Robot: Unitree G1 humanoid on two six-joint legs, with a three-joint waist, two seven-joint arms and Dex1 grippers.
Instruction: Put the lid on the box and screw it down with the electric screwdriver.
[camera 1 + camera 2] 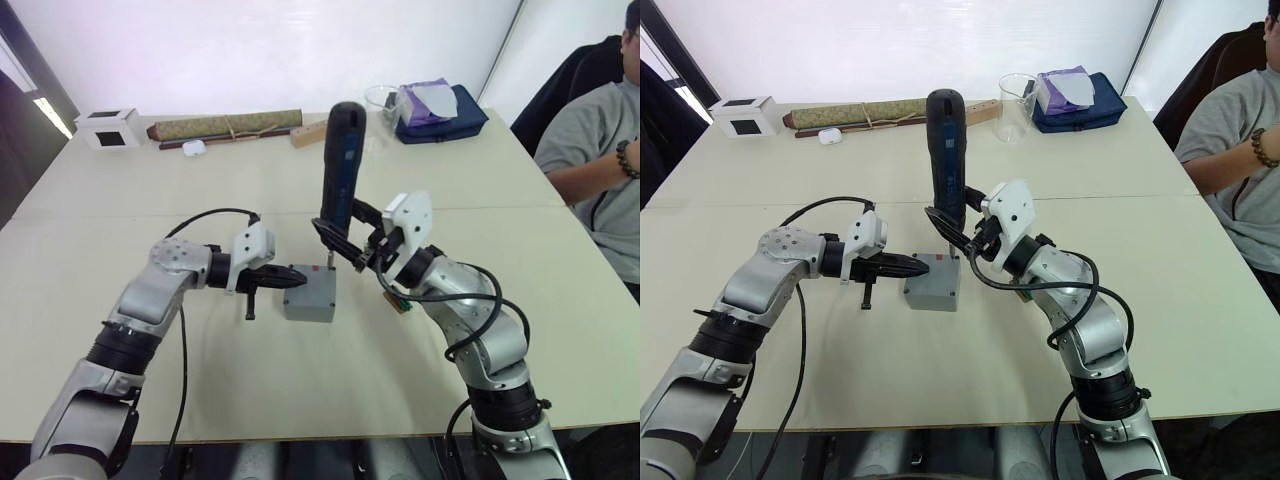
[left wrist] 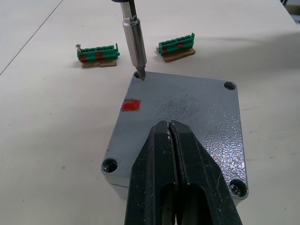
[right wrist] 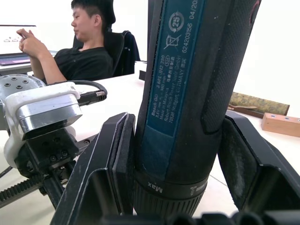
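**Screwdriver bit at the rim of a corner hole of the lidded box**

The lid, grey and speckled with a small red mark near one edge, sits flush on the box, which rests on the cream table. Screw holes show at the lid's corners; the electric screwdriver stands nearly upright over the box, its metal bit's tip at the rim of the back right corner hole. The right gripper is clamped around the lower barrel, one finger on each side. The left gripper, fingers pressed together, is over the lid's left edge.

To the right of the box lie two green terminal blocks. Far behind it, an olive rolled bundle, a white cube, a clear cup and a navy pouch. A seated person is at the table's right side.
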